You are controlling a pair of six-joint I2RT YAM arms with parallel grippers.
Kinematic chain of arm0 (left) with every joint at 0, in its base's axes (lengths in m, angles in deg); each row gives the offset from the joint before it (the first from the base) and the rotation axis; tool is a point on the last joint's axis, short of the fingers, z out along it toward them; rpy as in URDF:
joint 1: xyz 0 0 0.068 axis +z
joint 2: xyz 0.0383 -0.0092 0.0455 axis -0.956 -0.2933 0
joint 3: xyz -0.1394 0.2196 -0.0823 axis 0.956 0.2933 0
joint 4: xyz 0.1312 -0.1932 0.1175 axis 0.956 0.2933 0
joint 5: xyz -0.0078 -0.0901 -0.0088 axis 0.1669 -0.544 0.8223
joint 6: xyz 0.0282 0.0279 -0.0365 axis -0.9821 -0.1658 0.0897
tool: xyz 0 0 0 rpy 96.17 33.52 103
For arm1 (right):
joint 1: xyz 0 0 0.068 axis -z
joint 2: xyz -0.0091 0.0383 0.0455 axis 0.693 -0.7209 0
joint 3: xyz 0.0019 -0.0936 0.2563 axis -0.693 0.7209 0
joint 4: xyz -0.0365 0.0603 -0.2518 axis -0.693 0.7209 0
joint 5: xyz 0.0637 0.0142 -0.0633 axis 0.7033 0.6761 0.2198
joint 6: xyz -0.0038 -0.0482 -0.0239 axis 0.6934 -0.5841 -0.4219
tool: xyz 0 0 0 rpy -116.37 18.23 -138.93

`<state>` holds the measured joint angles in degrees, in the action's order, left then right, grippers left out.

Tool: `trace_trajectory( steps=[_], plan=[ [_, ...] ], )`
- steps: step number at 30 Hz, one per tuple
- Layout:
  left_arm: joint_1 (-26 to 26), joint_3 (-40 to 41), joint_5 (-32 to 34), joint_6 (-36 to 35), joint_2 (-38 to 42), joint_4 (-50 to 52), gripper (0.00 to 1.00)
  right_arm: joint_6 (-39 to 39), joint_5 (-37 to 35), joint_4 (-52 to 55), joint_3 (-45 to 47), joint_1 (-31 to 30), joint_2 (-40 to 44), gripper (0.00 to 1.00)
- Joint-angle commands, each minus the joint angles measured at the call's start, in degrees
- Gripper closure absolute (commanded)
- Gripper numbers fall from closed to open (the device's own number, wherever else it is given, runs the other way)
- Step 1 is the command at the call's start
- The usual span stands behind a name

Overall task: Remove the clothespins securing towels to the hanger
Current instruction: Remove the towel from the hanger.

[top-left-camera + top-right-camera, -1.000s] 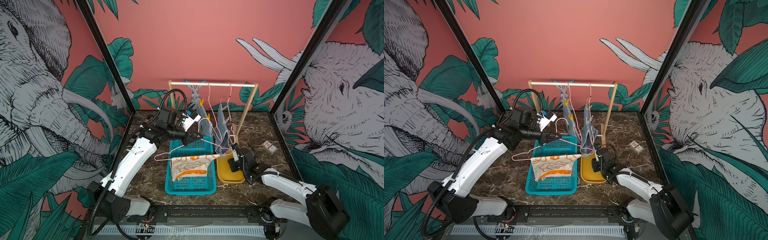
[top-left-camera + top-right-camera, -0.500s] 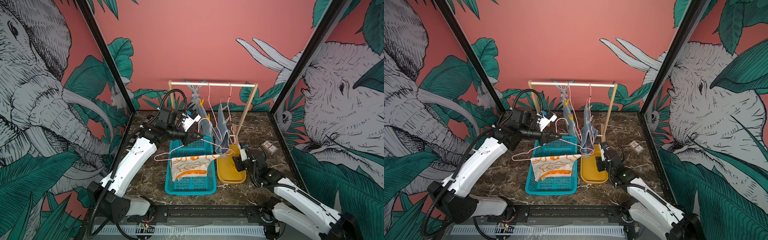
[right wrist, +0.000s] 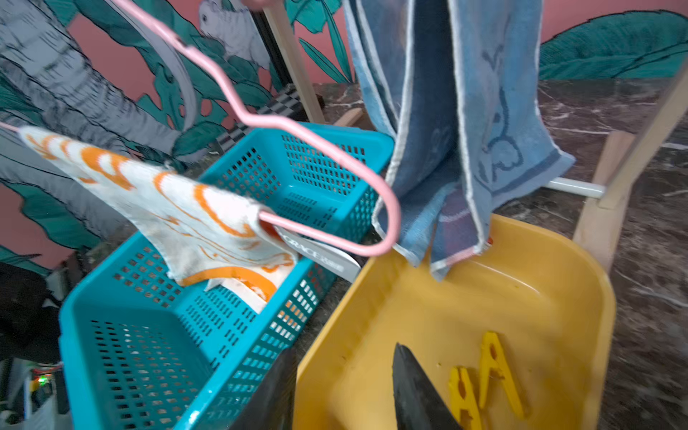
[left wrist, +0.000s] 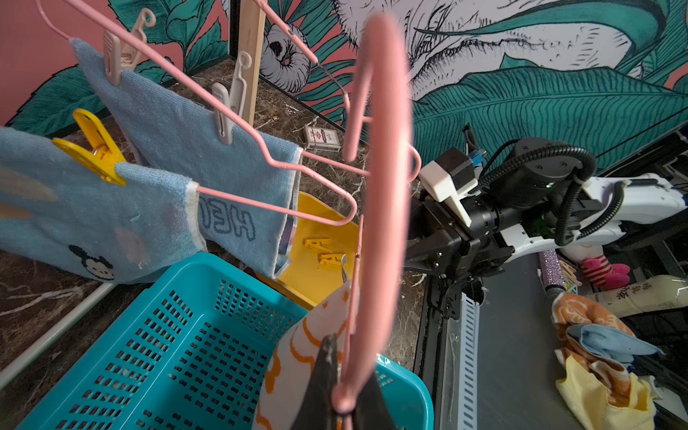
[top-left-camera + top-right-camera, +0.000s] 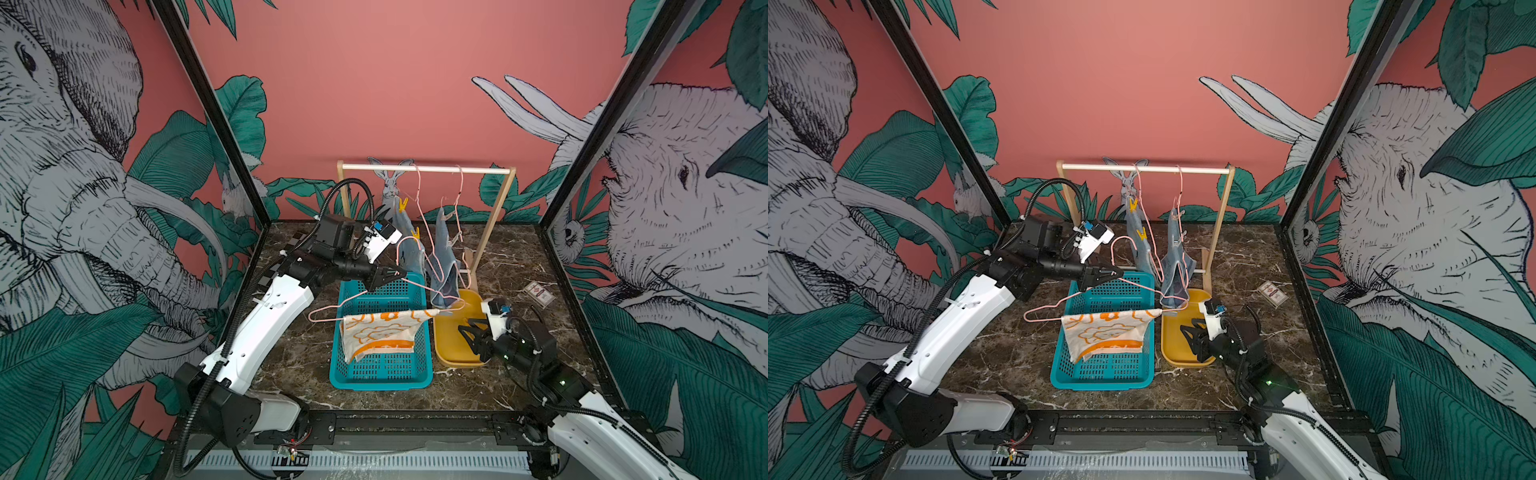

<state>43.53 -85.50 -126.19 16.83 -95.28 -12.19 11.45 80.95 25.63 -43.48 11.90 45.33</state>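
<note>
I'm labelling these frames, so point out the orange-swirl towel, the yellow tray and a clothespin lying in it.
orange-swirl towel [image 5: 382, 334]: in a top view, the cloth's middle.
yellow tray [image 5: 449, 343]: in a top view, bare floor.
clothespin [image 3: 491, 344]: right wrist view, its narrow end.

We see the orange-swirled white towel [image 5: 380, 334] on a tilted pink hanger [image 4: 387, 186], two blue towels [image 5: 444, 270] hanging at its one o'clock under yellow clothespins [image 5: 403, 203] and tan clothespins [image 4: 223, 111], and two loose clothespins [image 3: 499, 372] in the yellow tray [image 5: 451, 345] at three o'clock.

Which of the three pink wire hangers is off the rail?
The hanger carrying the white towel with orange swirls, clamped in the left gripper over the teal basket. The two with light blue towels hang on the wooden rail.
</note>
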Motion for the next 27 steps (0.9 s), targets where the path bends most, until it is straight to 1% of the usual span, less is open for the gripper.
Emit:
trace_trajectory(
  steps=[1,6,10,13,19,27],
  plan=[
    [0.14,0.10,-1.62,0.44,1.98,-1.41,1.00,2.90,4.16,-8.74,0.82,-0.55,-1.70,0.59],
    [0.14,-0.38,-1.61,0.41,2.06,-1.11,1.00,4.68,5.35,-17.32,0.25,-2.61,-7.88,0.59],
    [0.14,-0.40,-1.48,0.38,2.06,-0.82,1.00,3.81,3.78,-20.97,-1.52,-6.38,-13.86,0.60],
    [0.14,-0.31,-1.67,0.38,2.06,-0.93,1.00,3.07,2.33,-22.60,-2.80,-8.13,-17.36,0.60],
    [0.14,-0.14,-1.70,0.38,2.49,-0.89,1.00,2.04,1.15,-24.65,-4.52,-8.62,-21.22,0.61],
    [0.12,0.02,-1.57,0.30,2.77,-0.77,1.00,0.76,-1.16,-24.58,-5.92,-8.69,-22.92,0.62]
  ],
)
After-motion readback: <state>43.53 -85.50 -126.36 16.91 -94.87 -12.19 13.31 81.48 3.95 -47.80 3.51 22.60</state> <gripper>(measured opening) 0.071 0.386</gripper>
